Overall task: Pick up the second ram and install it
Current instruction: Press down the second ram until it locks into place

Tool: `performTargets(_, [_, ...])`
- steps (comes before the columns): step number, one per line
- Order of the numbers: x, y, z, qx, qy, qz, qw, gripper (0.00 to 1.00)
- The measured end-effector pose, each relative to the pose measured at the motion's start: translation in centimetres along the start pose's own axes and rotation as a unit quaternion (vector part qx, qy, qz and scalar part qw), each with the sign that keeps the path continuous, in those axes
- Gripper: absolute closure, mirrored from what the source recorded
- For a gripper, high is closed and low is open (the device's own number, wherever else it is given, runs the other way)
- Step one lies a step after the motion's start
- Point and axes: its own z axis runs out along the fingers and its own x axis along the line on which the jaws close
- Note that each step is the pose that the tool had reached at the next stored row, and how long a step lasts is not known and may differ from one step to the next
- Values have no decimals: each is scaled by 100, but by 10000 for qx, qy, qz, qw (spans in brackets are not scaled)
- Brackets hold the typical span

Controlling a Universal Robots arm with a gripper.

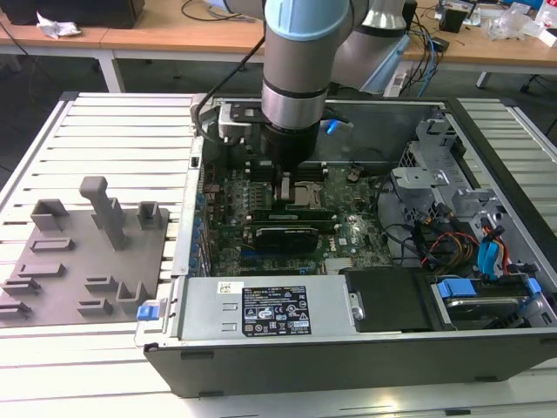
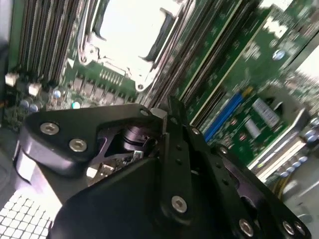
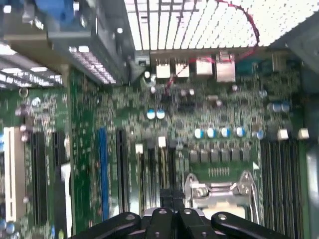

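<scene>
Now arm (image 1: pixel 294 61) points straight down into open computer case (image 1: pixel 348 348), gripper (image 1: pixel 285 178) low over green board (image 1: pixel 357 231), just beside square metal socket (image 3: pixel 219 189). Fingers (image 2: pixel 172 117) look pressed together; whether thin ram stick sits between them, cannot tell. Ram sticks (image 1: pixel 283 212) stand in slots under gripper. Step looks like seating ram. Needs straight, even push down.

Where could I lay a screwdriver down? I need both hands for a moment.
The slatted table is bare behind the gray fixture plate, out to the open computer case. Inside the case it is crowded: the arm stands over the motherboard, with cables beside it.
</scene>
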Motion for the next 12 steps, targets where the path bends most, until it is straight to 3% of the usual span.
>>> performTargets(2, [2, 33, 44, -2, -9, 0, 10000, 89])
performTargets(4, [2, 33, 67, -4, -60, -1, 10000, 89])
performTargets(5, [2, 33, 65, -3, -64, -1, 10000, 89])
performTargets(8, [0, 11, -32, -3, -66, -3, 10000, 89])
performTargets(9, [-2, -7, -57, -2, -68, -3, 10000, 89])
performTargets(12, [-8, -143, -87, -31, -73, -3, 10000, 89])
